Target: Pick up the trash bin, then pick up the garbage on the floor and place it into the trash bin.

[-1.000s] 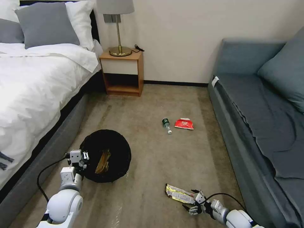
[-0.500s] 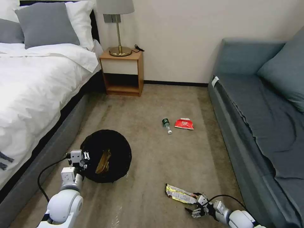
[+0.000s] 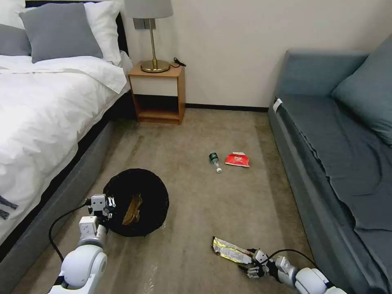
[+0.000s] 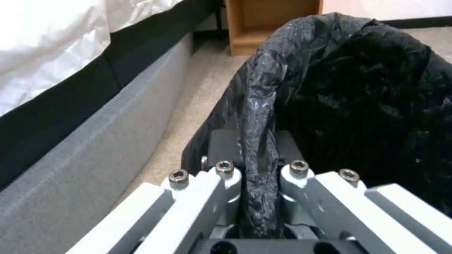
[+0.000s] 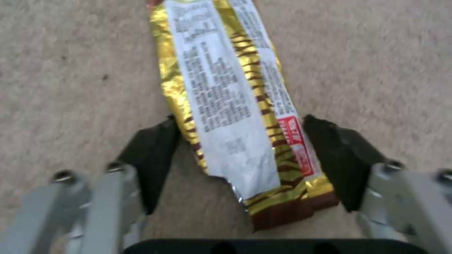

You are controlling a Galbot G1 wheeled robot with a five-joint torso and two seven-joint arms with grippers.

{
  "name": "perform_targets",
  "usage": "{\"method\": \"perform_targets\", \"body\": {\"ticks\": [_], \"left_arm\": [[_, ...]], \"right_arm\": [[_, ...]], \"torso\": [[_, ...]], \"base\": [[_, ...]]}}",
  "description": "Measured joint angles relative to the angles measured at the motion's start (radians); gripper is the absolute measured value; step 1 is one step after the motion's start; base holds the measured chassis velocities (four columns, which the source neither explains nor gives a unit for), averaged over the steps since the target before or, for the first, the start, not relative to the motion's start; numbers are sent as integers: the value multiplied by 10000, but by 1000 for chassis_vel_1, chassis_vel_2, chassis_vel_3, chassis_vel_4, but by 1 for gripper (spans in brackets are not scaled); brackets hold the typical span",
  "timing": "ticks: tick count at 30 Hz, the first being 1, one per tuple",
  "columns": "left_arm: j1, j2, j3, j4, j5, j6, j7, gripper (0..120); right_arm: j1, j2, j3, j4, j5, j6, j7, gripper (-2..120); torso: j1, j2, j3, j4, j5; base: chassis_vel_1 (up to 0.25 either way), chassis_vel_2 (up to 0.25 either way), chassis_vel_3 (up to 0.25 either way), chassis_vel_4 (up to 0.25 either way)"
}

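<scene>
Your right gripper (image 3: 251, 265), at the lower right of the head view, has dropped lower and slid in along the carpet (image 3: 228, 196) over the last second, so its spread fingers now sit on either side of the near end of the snack wrapper (image 3: 230, 250); in the right wrist view the dark finger pads (image 5: 150, 155) flank the wrapper (image 5: 235, 106) right up close to its edges, nothing pinched yet. I take that to mean you are at the closing step for this piece of garbage. The wrapper is flat, crinkly foil, gold and silver with a brown torn end, lying flush on short beige pile, so it will likely bend or slide rather than lift cleanly. Your left gripper (image 3: 107, 203), at the lower left, is pressed together on the rim of the trash bin (image 3: 136, 202); the left wrist view shows a fold of its glossy, wrinkled black bag (image 4: 256, 148) squeezed between the fingers. A crumpled brown paper bag (image 3: 132, 209) already lies inside the bin. The small bottle (image 3: 214, 161) and red packet (image 3: 237, 159) lie side by side at the centre of the frame, well apart from both grippers.
</scene>
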Motion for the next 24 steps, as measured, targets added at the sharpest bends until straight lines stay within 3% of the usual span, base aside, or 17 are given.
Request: {"method": "perform_targets", "body": {"ticks": [3, 7, 9, 13, 16, 24], "left_arm": [[2, 0, 2, 28, -2, -11, 18, 4], [2, 13, -6, 40, -6, -20, 29, 4], [-4, 44, -26, 51, -30, -30, 35, 4], [-4, 41, -26, 51, -32, -31, 37, 4], [6, 33, -24, 51, -34, -44, 76, 4], [36, 31, -28, 60, -33, -79, 83, 4]], "right_arm": [[36, 14, -17, -65, -9, -8, -87, 53], [36, 31, -19, -92, -12, -8, -126, 45], [47, 68, -12, -141, -15, -6, -230, 28], [54, 72, -12, -151, -20, -6, -262, 22], [57, 81, -8, -172, -24, -6, -293, 4], [55, 117, 68, -208, -51, 19, -357, 0]], "torso": [[0, 0, 0, 0, 0], [0, 0, 0, -1, 0], [0, 0, 0, -1, 0], [0, 0, 0, 0, 1], [0, 0, 0, 0, 1], [0, 0, 0, -1, 0]], "base": [[0, 0, 0, 0], [0, 0, 0, 0], [0, 0, 0, 0], [0, 0, 0, 0], [0, 0, 0, 0], [0, 0, 0, 0]]}}
